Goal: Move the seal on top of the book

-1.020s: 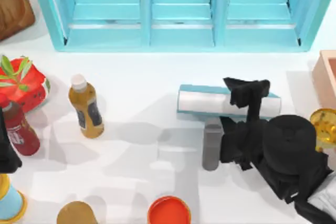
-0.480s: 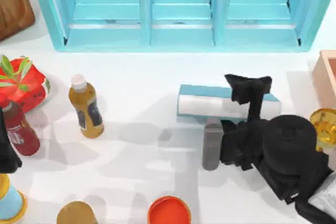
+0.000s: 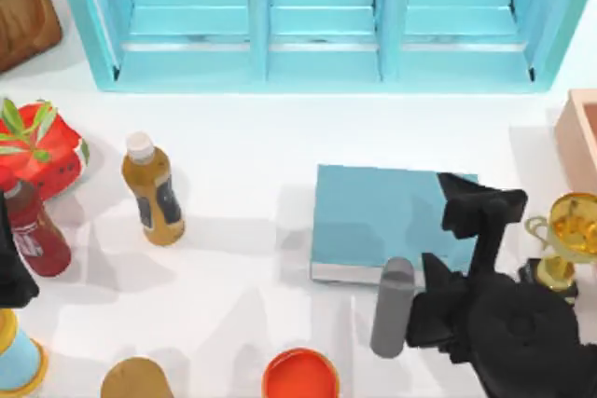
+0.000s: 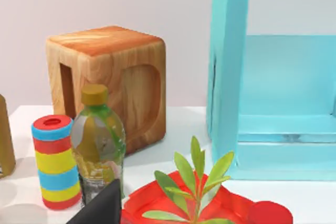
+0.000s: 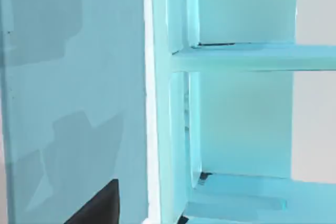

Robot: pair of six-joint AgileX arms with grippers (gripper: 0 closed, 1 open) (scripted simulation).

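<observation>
The left arm is parked at the tabletop's left edge, its tool [image 3: 9, 272] hanging beside a red bottle [image 3: 33, 230]. Whether that tool is clenched or released I cannot tell. Far from it, in the far left corner, stands a wooden box [image 3: 23, 6]. Between the box and the red bottle lies a red tray [image 3: 51, 151] holding a green plant [image 3: 19, 123]. At the near left edge stands a striped can [image 3: 14, 351] in blue and yellow. To the right of the tray a yellow-brown bottle [image 3: 154, 191] with a white cap stands by itself, well apart from the book. At the near edge a brown round top [image 3: 135, 379] shows, and farther right a red bowl [image 3: 300, 375].

Along the far side runs the turquoise shelf [image 3: 317, 16], with three open bays facing the tabletop.

The book [image 3: 378, 216] lies flat on the tabletop right of centre, teal cover up and a strip of white page edge showing along its near side. It is near the shelf but apart from it. The right arm reaches in from the near right corner. Its tool [image 3: 480, 204] hovers over the book's right edge, and I cannot tell whether it is clenched, released or grasping anything.

Just right of the book and the tool stands a gold trophy [image 3: 564, 230] on a black base. Beyond it, at the right edge, is a pinkish box [image 3: 583, 137].
</observation>
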